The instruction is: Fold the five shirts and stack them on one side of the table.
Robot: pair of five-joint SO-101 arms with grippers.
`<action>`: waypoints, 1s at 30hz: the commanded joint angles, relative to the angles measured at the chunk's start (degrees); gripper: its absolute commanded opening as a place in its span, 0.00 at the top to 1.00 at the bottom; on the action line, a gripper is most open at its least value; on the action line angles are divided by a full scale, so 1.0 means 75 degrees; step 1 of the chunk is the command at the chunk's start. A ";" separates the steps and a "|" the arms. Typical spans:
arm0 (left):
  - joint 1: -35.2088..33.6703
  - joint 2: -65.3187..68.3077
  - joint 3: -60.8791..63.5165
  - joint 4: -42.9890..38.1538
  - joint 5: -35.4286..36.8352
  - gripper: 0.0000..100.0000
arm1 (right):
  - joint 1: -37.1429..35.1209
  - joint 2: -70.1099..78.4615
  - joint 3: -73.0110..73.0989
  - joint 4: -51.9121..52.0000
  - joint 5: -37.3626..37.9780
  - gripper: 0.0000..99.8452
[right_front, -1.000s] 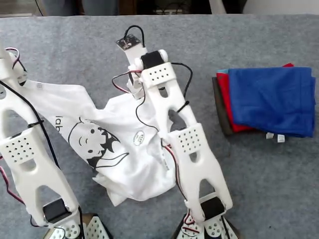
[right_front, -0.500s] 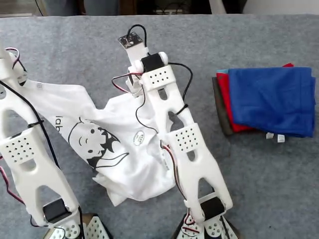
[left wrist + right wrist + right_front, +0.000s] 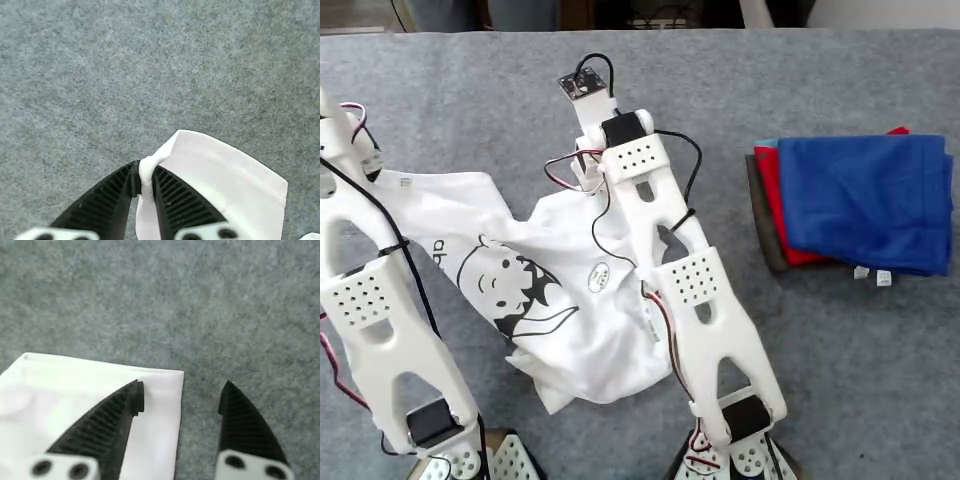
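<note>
High view: the white shirt [image 3: 570,300] is spread crumpled on the surface [image 3: 820,380], with the folded stack [image 3: 860,200] well apart.
Left wrist view: the left claw [image 3: 145,180] is pinched on a shirt edge, and that pull should be kept taut.
Right wrist view: the right claw [image 3: 180,400] is held wide and low over the shirt corner, and the hem should be straddled before it is closed.

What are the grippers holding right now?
Left gripper: closed on a fold of the white shirt.
Right gripper: open, holding nothing, over the shirt's corner.
</note>
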 commanded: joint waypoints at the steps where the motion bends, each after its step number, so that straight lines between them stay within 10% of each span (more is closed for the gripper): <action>1: 0.0064 -0.0551 -0.0041 0.0070 -0.0059 0.97 | -0.0105 -0.0018 0.0006 -0.0117 -0.0070 0.75; 30: 0.0064 -0.0563 -0.0510 0.0070 -0.0059 0.97 | 0.0070 0.0147 -0.0979 0.0035 -0.0082 0.99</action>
